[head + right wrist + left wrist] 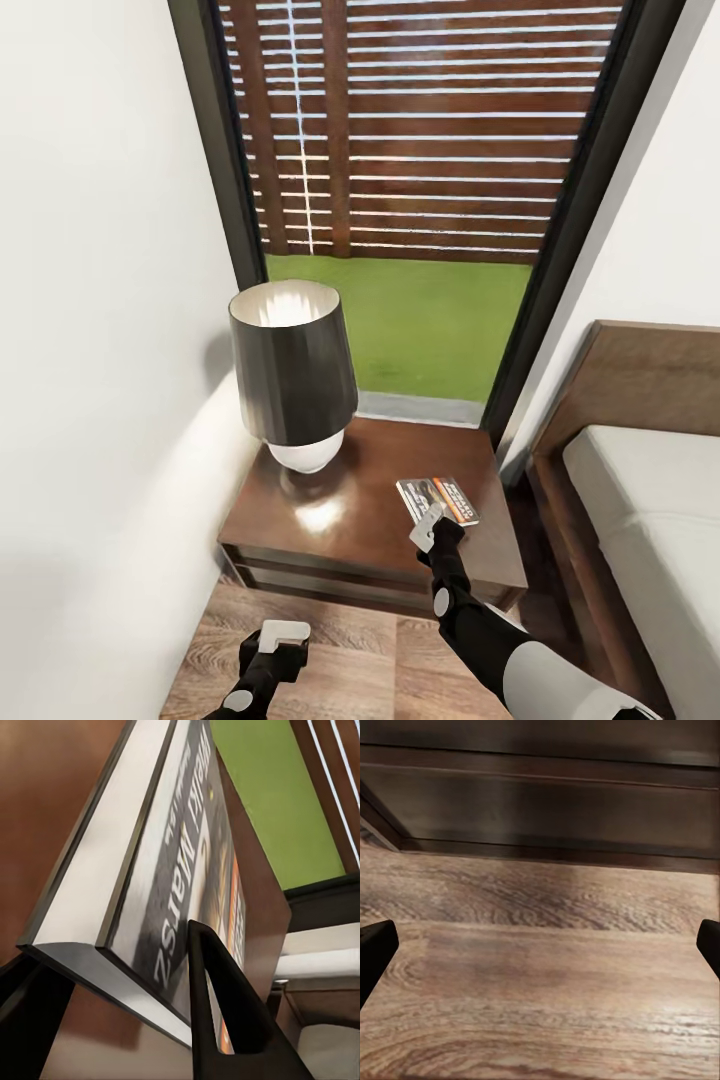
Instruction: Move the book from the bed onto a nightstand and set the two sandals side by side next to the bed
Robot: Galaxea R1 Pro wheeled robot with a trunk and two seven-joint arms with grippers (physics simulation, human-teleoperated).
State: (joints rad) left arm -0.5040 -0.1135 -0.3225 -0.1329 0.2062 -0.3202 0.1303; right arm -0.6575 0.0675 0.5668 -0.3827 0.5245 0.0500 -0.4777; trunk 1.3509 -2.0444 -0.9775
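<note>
The book (440,499), a thick hardcover with a dark cover and an orange band, hangs just over the right half of the nightstand (350,520). My right gripper (428,524) is shut on the book's near edge. In the right wrist view the book (180,870) stands tilted between the fingers (225,1012), its white page edge and lettered cover showing. My left gripper (272,645) hangs low over the wood floor in front of the nightstand, open with nothing in it; its dark fingertips (375,952) stand far apart. The bed (650,520) lies at the right.
A lamp (293,372) with a dark shade and white base takes up the nightstand's left half. Behind it is a tall dark-framed window (410,200) showing a slatted fence and grass. A white wall (90,350) closes the left. The nightstand front (540,802) faces the left wrist.
</note>
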